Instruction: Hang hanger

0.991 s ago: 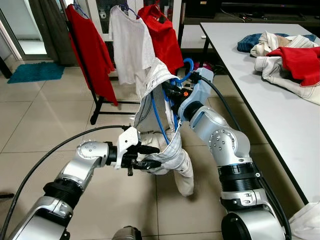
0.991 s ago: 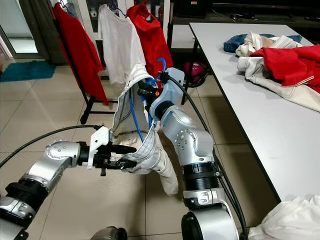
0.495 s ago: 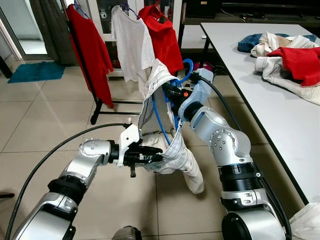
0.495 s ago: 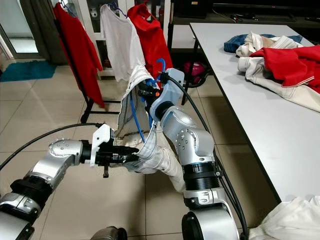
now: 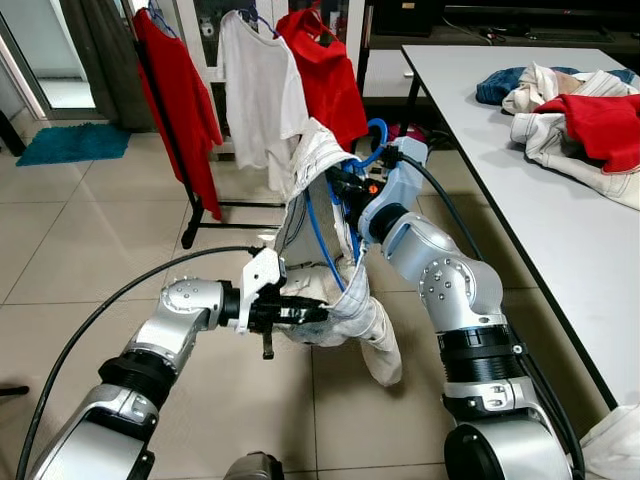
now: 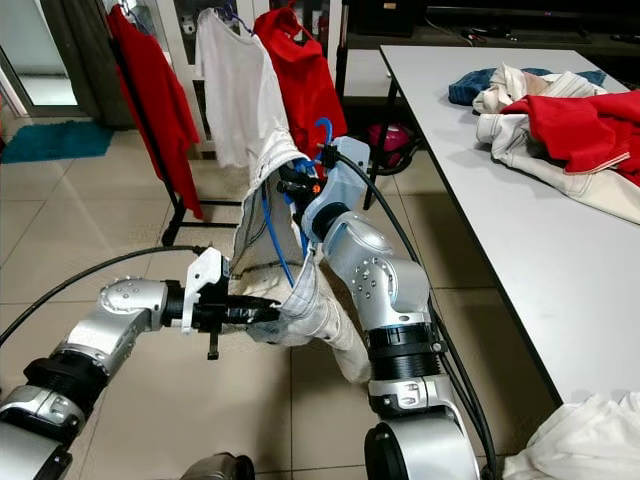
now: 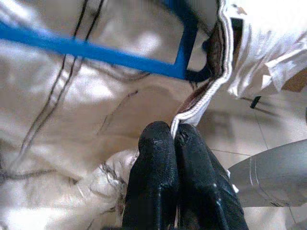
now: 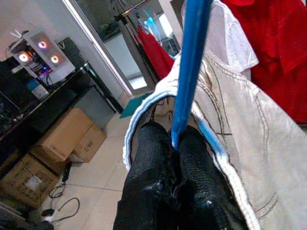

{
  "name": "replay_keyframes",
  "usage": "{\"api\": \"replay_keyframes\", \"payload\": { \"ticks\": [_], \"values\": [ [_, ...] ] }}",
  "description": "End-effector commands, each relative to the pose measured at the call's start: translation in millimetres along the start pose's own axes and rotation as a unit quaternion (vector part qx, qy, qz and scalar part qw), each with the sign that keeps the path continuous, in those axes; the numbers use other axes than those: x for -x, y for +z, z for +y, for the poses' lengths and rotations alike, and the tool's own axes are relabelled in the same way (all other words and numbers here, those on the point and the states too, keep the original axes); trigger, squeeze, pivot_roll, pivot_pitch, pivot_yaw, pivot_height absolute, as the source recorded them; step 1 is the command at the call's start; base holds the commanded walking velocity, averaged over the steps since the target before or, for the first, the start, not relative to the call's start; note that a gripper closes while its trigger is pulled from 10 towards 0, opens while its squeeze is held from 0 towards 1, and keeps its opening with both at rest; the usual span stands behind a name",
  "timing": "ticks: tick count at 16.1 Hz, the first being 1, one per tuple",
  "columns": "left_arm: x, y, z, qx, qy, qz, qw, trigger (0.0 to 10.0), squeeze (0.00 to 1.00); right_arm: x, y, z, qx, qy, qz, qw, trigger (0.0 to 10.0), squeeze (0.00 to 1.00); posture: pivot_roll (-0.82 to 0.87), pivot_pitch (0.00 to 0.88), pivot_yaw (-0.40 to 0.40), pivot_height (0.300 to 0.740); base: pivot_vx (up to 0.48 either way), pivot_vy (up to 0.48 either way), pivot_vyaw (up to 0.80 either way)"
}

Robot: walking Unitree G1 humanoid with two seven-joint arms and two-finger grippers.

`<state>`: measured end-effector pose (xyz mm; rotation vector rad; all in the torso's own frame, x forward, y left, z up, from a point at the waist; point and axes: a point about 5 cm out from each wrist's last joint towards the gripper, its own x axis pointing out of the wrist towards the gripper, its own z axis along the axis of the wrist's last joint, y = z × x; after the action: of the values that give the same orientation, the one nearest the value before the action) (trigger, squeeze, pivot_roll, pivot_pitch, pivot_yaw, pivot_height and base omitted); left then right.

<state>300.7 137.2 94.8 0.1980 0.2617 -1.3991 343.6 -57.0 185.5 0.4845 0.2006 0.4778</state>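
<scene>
A silver two-armed robot stands on a tiled floor (image 5: 90, 250) in a home, holding a garment up in front of itself. The right hand (image 5: 340, 185) is raised at chest height, its two black fingers (image 8: 192, 167) pressed together around the thin bar of a blue plastic hanger (image 5: 318, 232). A cream-white garment with dark stitching (image 5: 310, 190) is draped over that hanger, hanging down between the two arms with its lower part bunched.

The left hand (image 5: 318, 314) reaches in from the left, lower down, its fingers (image 7: 158, 163) closed tight on a piped edge of the same garment near the bottom.

Behind the garment stands a black metal clothes rack (image 5: 195, 215). A red shirt (image 5: 180, 100), a white T-shirt (image 5: 262, 95) and a second red shirt (image 5: 325, 70) hang along it. The blue hanger sits just in front of and below these, not on the rack's rail.

To the robot's right is a white bench (image 5: 540, 200) carrying a pile of clothes (image 5: 575, 115) in red, cream and blue. A teal mat (image 5: 70, 143) lies on the floor at the far left.
</scene>
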Motion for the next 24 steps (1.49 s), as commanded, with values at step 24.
{"api": "replay_keyframes", "payload": {
  "ticks": [24],
  "values": [
    [130.8, 41.0, 36.2, -0.024, 0.344, 0.059, 0.937, 0.0, 0.00, 9.5, 21.2, -23.6, 0.093, -0.011, -0.024, 0.995, 10.0, 0.00, -0.10, 0.000, -0.014, 0.740, 0.000, 0.000, 0.00]
  ]
}}
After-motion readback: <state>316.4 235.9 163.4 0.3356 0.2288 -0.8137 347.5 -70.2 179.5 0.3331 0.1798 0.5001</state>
